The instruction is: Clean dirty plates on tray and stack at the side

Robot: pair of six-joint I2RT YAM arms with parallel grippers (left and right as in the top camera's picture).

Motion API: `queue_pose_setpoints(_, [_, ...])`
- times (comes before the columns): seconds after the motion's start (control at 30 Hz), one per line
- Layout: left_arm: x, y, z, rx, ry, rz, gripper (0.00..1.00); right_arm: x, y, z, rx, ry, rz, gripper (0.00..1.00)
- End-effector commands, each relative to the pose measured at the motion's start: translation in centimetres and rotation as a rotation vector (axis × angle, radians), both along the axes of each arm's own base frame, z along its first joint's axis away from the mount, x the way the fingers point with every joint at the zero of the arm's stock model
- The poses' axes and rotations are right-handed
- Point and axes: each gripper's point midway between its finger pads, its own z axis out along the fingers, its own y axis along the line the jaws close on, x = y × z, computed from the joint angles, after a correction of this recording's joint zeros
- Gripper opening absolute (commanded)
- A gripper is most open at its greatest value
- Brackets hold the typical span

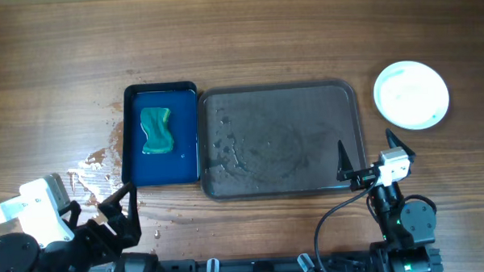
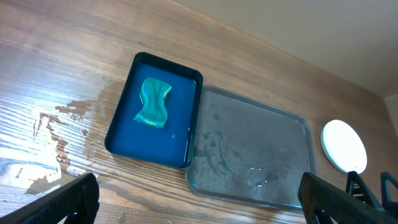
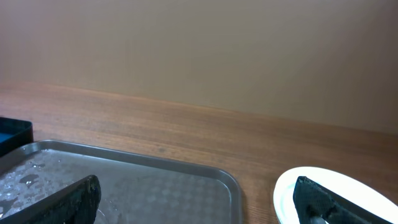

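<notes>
The dark grey tray (image 1: 279,89) lies at the table's middle, bare except for water drops; it also shows as the tray (image 2: 261,149) and the tray (image 3: 155,180). A white plate (image 1: 411,94) rests on the wood right of it, with no smear that I can see; whether others lie under it I cannot tell. The same plate (image 2: 343,145) shows in the left wrist view, and the plate (image 3: 348,180) shows behind a finger. My left gripper (image 1: 98,207) (image 2: 198,186) hangs open at the front left, holding nothing. My right gripper (image 1: 370,148) (image 3: 196,183) is open over the tray's right front corner, also holding nothing.
A smaller dark blue tray (image 1: 159,87) with a green sponge (image 1: 156,129) sits left of the grey tray. Water splashes (image 1: 97,157) mark the wood left of it. The sponge (image 2: 153,102) also shows in the left wrist view.
</notes>
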Motion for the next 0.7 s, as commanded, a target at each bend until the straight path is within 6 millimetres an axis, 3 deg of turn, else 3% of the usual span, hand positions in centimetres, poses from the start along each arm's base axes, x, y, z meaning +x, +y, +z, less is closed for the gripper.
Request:
queue_pose_setpoints(0.0, [0.1,0.1,0.1,0.000,-0.003,0.011,1.00,-0.1,0.2,0.3,-0.012,-0.019,0.013,1.00])
queue_pose_setpoints(0.53, [0.2,0.5,0.1,0.023,-0.006,0.017,1.00,-0.1,0.2,0.3,-0.012,-0.019,0.013,1.00])
queue_pose_setpoints(0.67, [1.3,1.4,1.9,0.158,-0.100,-0.002,1.00,-0.1,0.2,0.3,-0.012,-0.019,0.013,1.00])
